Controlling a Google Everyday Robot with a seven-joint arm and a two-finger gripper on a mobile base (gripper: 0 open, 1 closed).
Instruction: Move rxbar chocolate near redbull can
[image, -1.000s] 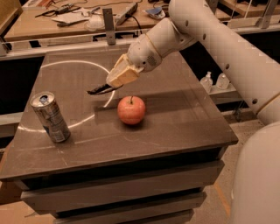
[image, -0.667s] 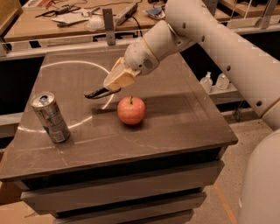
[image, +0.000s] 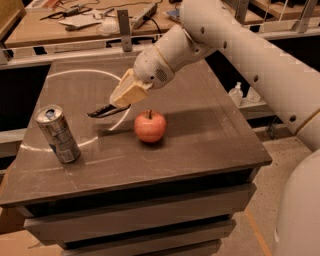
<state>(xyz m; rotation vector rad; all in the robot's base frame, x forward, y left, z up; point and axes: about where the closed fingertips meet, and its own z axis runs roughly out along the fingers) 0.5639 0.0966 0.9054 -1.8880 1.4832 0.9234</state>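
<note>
The redbull can (image: 57, 134), silver-grey with bluish markings, stands upright near the table's left edge. The rxbar chocolate (image: 104, 111), a dark flat bar, hangs in the air above the table, between the can and the apple. My gripper (image: 119, 102) is opening at the bar's right end, with its beige fingers (image: 129, 91) up and left of the apple. The bar's free end points left toward the can, about a can's width away from it.
A red apple (image: 150, 126) sits mid-table, just right of and below the gripper. The dark table (image: 210, 145) has a pale curved mark on its left half. A cluttered bench (image: 75, 22) lies behind it, and a small bottle (image: 236, 93) stands lower at the right.
My gripper has carried the bar a little left, toward the can. The can and the apple have not moved.
</note>
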